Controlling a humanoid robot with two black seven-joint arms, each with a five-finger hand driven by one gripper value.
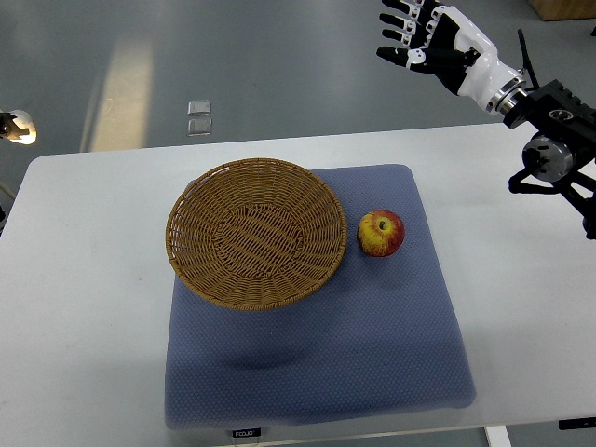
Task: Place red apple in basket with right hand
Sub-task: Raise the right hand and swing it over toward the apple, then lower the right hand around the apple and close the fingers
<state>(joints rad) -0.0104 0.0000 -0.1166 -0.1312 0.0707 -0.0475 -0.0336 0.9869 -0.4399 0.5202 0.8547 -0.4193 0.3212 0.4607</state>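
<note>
A red apple [381,233] with a yellow patch sits on the blue mat [372,345], just right of the wicker basket [255,233]. The basket is round, shallow and holds nothing. My right hand [421,37] hovers high at the top right, beyond the table's far edge, well away from the apple. Its black-tipped fingers are spread and hold nothing. The right arm comes in from the right edge. Only small parts of the left arm show, at the left edge.
The blue mat lies on a white table [84,307]. A small part of my left arm shows at the left edge. Grey floor lies beyond the table, with a small clear item [199,117] on it.
</note>
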